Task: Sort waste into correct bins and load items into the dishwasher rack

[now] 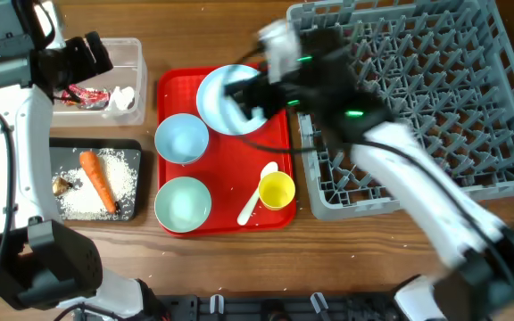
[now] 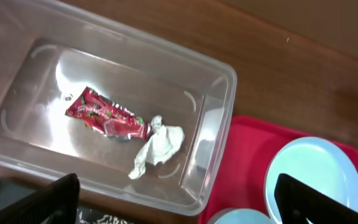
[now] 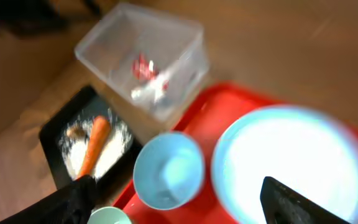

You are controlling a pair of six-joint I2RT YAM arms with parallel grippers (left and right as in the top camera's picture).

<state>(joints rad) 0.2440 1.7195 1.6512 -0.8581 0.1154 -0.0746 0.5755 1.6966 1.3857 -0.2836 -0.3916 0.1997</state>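
The clear tub (image 1: 136,53) at the back left holds the red wrapper (image 1: 87,94) and white tissue (image 1: 121,100); the left wrist view shows both, wrapper (image 2: 104,118) and tissue (image 2: 157,146). My left gripper (image 1: 86,55) (image 2: 179,208) hangs open and empty above the tub. The black tray (image 1: 96,144) holds the carrot (image 1: 96,178), rice (image 1: 123,178) and brown lump (image 1: 61,185). On the red serving tray are the plate (image 1: 226,107), two bowls (image 1: 181,138) (image 1: 183,202), spoon (image 1: 257,192) and yellow cup (image 1: 277,190). My right gripper (image 1: 244,94) (image 3: 179,202) is open above the plate (image 3: 291,162), beside a bowl (image 3: 169,171).
The grey dishwasher rack (image 1: 418,98) fills the right side, its left wall next to the red serving tray (image 1: 226,165). My right arm reaches across the rack's front left corner. The tub and black tray stand one behind the other at the left.
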